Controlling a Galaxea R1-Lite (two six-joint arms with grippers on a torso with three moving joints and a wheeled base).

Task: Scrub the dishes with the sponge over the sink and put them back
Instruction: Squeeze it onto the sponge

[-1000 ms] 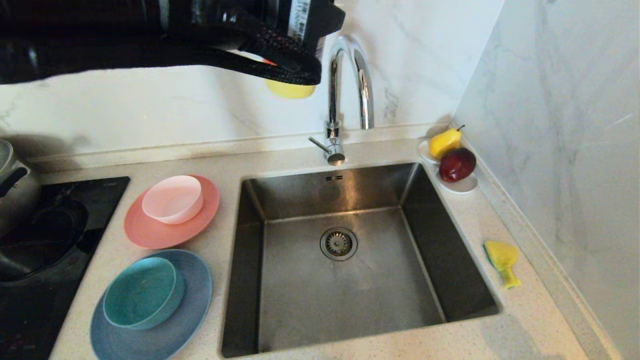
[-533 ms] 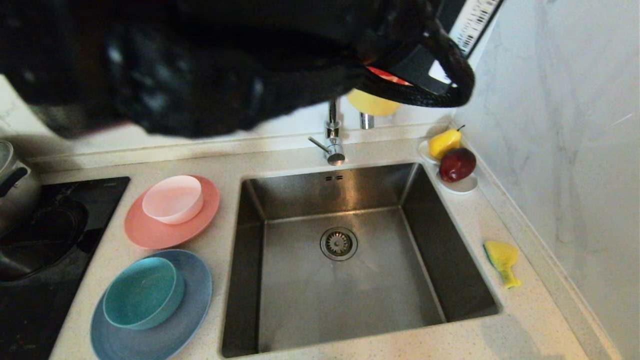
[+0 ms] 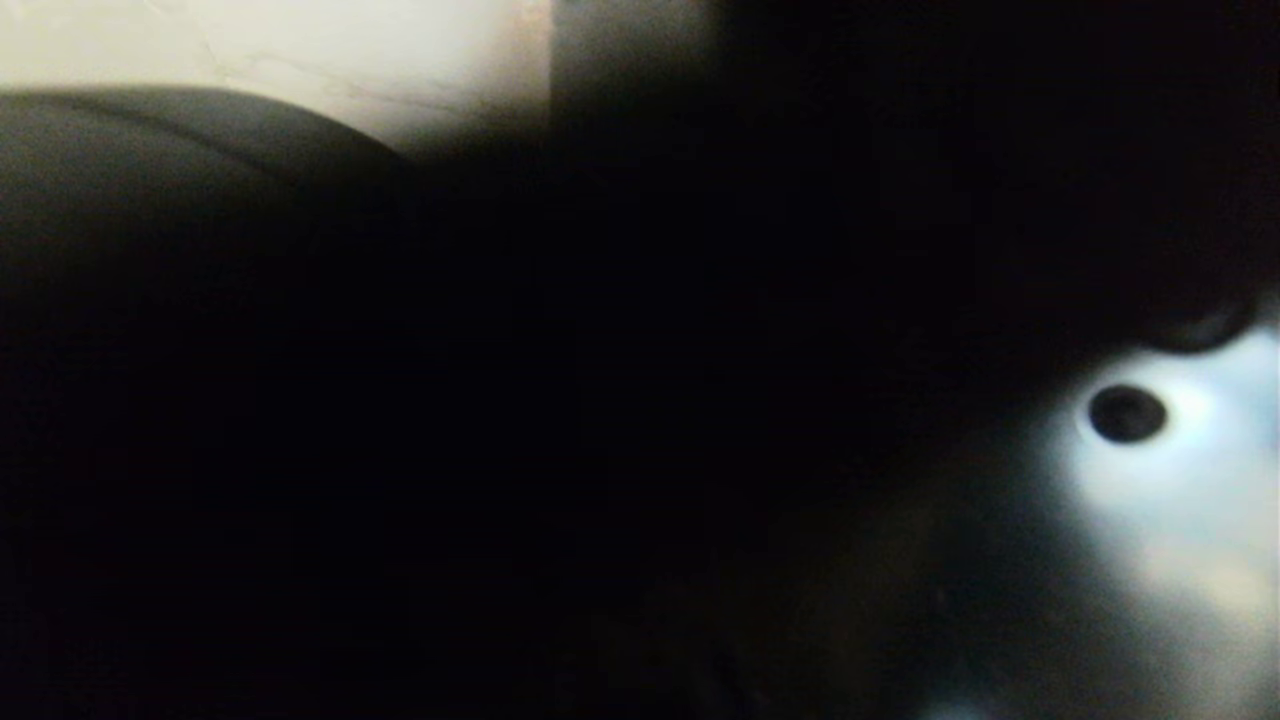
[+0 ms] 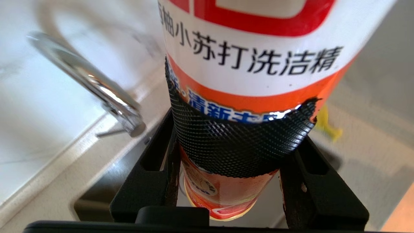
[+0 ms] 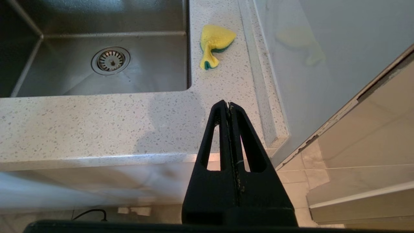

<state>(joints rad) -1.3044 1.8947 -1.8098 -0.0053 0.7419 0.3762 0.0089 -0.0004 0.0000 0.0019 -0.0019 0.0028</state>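
My left gripper [image 4: 237, 142] is shut on a detergent bottle [image 4: 252, 64] with a white, orange and red label, its black mesh pads wrapped round the body. It hangs high over the sink, well to the right of the chrome tap [image 4: 97, 90]. A strip of the yellow sponge [image 4: 326, 124] shows behind the bottle. In the right wrist view the sponge [image 5: 215, 43] lies crumpled on the counter to the right of the sink [image 5: 106, 19]. My right gripper [image 5: 228, 105] is shut, empty and parked in front of the counter edge. The dishes are hidden.
My left arm [image 3: 400, 400] fills almost all of the head view as a dark mass. The speckled counter [image 5: 97, 123] runs along the front of the sink. A marble side wall [image 5: 323, 48] stands just right of the sponge. The drain strainer [image 5: 110, 60] sits mid-basin.
My left arm has swung to the right with the bottle and come close to the head camera, covering the dishes, sink and tap seen before. The right arm has not moved.
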